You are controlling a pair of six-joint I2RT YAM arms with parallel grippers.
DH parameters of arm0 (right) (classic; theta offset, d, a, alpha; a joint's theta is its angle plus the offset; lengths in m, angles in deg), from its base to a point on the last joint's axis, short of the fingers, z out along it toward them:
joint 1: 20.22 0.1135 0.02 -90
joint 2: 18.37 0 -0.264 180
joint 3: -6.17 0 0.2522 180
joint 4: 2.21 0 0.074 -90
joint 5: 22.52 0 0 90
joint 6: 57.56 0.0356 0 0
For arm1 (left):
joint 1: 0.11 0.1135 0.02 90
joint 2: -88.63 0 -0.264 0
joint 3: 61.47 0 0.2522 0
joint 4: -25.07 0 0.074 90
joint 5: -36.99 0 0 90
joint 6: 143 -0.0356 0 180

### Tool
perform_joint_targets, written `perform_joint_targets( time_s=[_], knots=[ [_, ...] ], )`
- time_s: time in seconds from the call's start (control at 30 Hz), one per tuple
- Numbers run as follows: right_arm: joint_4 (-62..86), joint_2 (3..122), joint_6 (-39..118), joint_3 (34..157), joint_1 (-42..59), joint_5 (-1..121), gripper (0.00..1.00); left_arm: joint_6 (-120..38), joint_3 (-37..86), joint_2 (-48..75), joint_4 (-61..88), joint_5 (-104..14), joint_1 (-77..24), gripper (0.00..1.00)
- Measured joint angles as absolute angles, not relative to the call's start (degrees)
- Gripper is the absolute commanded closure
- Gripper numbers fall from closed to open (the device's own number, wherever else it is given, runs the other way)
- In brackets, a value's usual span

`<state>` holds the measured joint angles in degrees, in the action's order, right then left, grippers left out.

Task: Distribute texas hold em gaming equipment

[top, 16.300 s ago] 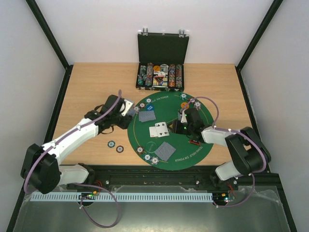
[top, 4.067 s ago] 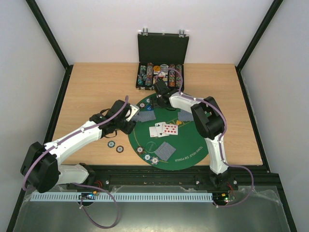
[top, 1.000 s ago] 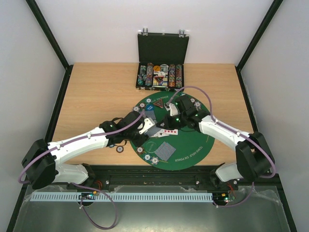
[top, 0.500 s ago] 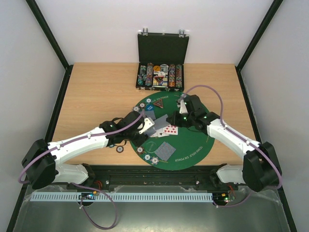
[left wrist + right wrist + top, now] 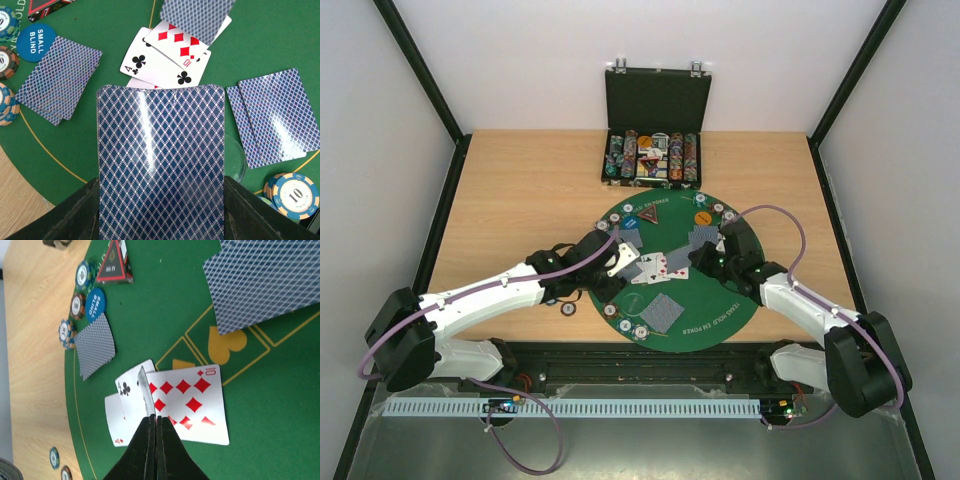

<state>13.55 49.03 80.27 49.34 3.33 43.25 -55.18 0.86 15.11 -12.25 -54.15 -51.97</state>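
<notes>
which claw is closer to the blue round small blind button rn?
Left. The left claw, holding the blue-backed card deck, sits just nearside of the blue round SMALL BLIND button; the right claw, pinching a single card, is over the white face-up cards, farther right.

- The deck (image 5: 160,165) runs off the bottom edge and covers the near ends of the face-up cards (image 5: 167,57).
- The marker (image 5: 47,6) is cut off by the top edge.
- The held card (image 5: 145,387) shows edge-on, so its face is unseen.
- The chips (image 5: 625,322) are too small to read in the top view.
</notes>
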Motion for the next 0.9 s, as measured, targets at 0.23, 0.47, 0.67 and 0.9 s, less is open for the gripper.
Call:
perform_joint_targets(
  time_s=[0.23,0.47,0.67,0.9],
  knots=[
    [7.8,50.0,83.1,47.7,3.3,46.1,0.99,-55.2,0.9,15.1,-12.2,-54.4,-52.0,0.4],
    [6.0,53.2,84.2,44.5,3.3,47.3,0.85,-55.2,0.9,15.1,-12.2,-54.5,-52.0,0.41],
    [5.8,54.2,84.9,43.2,3.3,49.2,0.66,-55.2,0.9,15.0,-12.2,-54.5,-52.0,0.41],
    [9.7,51.1,84.0,43.3,3.3,54.9,0.27,-55.2,0.9,15.0,-12.2,-54.5,-52.0,0.41]
  ],
)
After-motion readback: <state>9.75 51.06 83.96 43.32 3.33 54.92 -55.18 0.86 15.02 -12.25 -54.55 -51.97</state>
